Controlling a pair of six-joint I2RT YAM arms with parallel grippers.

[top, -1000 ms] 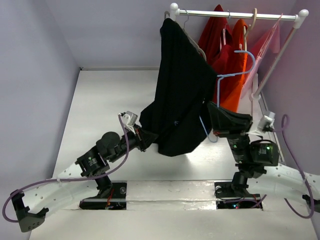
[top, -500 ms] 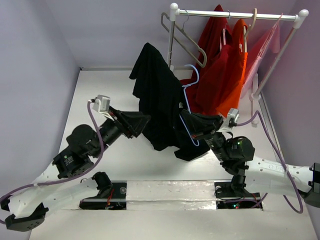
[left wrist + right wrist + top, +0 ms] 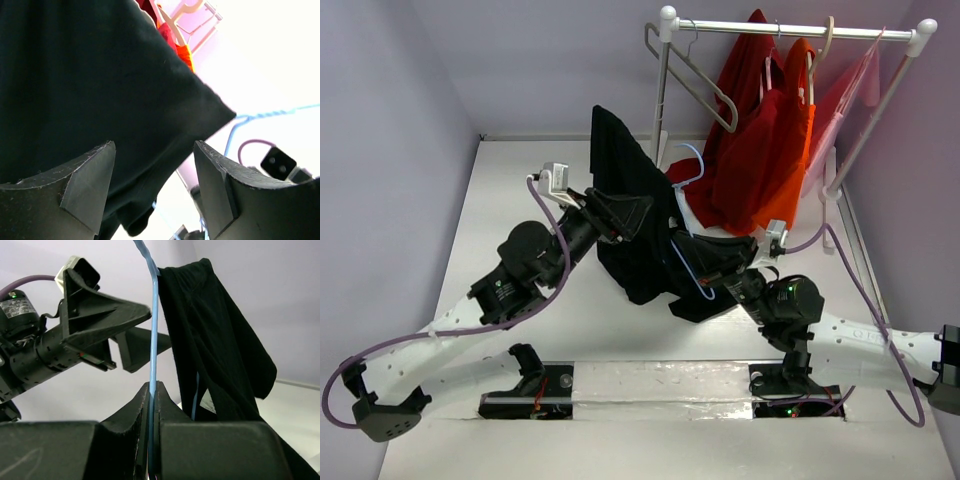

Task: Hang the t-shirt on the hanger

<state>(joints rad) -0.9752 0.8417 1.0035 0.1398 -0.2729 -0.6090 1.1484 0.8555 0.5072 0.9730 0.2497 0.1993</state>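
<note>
Since our right gripper (image 3: 152, 388) has its jaws clamped on the hanger (image 3: 153, 315) wire, that side is fixed. Left gripper (image 3: 153, 150): jaws apart, nothing pinched between them. The t-shirt (image 3: 90, 75) sits just ahead of its fingertips; we can't tell whether it touches. It is threaded onto the end of the hanger facing the left gripper. Its long axis runs from a peak above the wire down to a bunch below it. The other end of the hanger shows bare, on the side away from the left gripper. So the left arm is the nearer free one. We judge the shirt is threaded rather than draped. Next we'd re-grip the cloth on that near side and draw it along the wire. It may slip off.
</note>
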